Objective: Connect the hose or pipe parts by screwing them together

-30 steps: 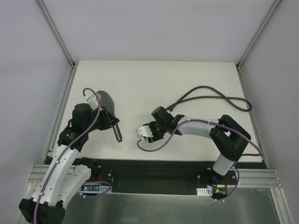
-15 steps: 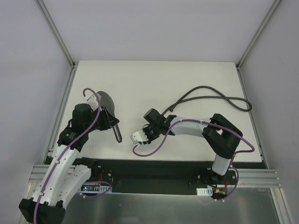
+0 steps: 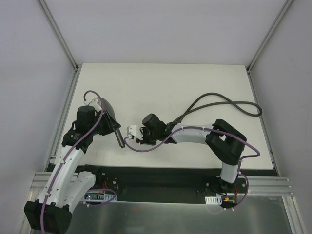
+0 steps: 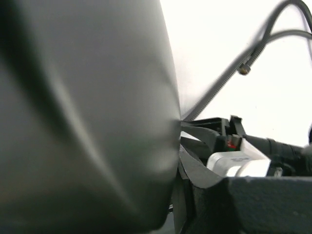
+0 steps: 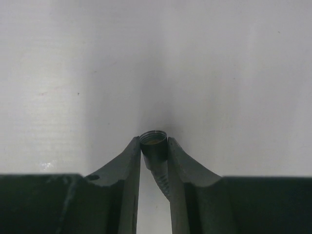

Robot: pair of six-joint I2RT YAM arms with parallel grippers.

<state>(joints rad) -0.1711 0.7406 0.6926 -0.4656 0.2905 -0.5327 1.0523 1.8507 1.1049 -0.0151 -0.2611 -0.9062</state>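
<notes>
The grey shower head (image 3: 105, 108) is held off the table in my left gripper (image 3: 111, 126), which is shut on it where head and handle meet. Its tapered handle (image 3: 119, 138) points toward the near edge. In the left wrist view the shower head (image 4: 87, 117) fills the left half, pressed against my dark finger (image 4: 253, 200). My right gripper (image 3: 127, 137) sits just right of the handle's end. In the right wrist view it (image 5: 154, 146) is shut on the hose's threaded end fitting (image 5: 153, 142). The dark hose (image 3: 214, 97) trails back right in a loop.
The hose's other end fitting (image 4: 243, 69) lies loose on the white table (image 3: 161, 83). Grey walls and metal rails (image 3: 61, 36) enclose the table. A purple cable (image 3: 139, 147) loops beneath my right wrist. The black base strip (image 3: 161, 178) runs along the near edge.
My right gripper has closed on the hose fitting and carried it left, up to the handle's end, dragging the hose along. The left arm has tilted the shower head slightly.
</notes>
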